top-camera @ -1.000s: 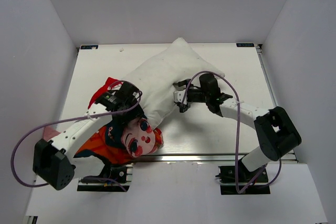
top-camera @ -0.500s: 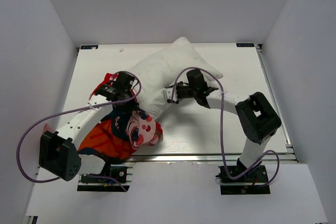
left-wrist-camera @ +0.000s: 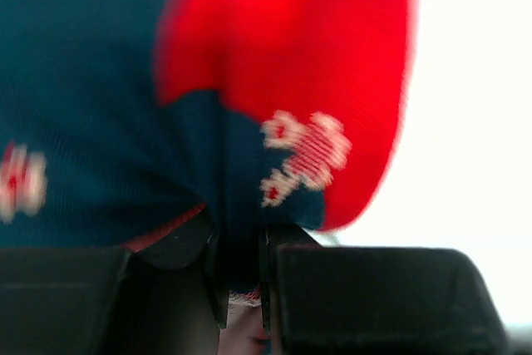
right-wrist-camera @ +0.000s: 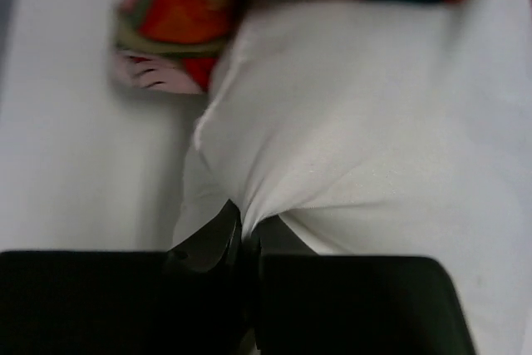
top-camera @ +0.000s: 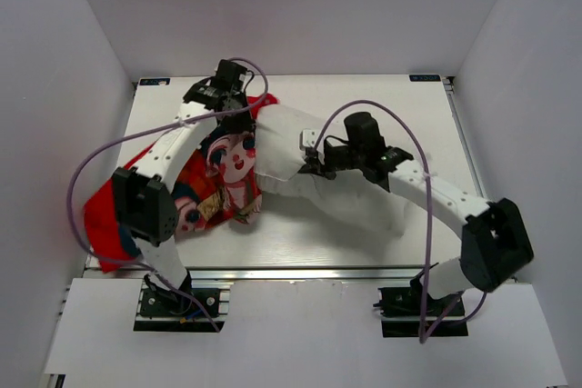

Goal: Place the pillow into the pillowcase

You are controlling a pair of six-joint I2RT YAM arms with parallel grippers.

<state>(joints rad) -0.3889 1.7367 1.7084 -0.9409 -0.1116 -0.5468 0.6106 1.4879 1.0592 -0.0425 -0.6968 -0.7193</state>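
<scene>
While the left claw (top-camera: pixel 244 114) reached over the far-left part of the tabletop (top-camera: pixel 436 115), its jaws stood nearly together, pinching a bunched fold of the pillowcase (top-camera: pixel 227 170). The left wrist view showed navy and red cloth squeezed into the narrow gap between the two fingers. That cover lay spread along the left side, a cartoon face turned upward and its red end trailing toward the near-left corner. The right claw (top-camera: pixel 309 165) was fully closed on a small pucker of white fabric on the pillow (top-camera: pixel 282 147), with creases running out from the pinch. The pillow lay slantwise across the middle of the tabletop, its right end pointing toward the near right under the right arm. Its left end touched the printed cover. Whether any of it sat inside the cover could not be told.
</scene>
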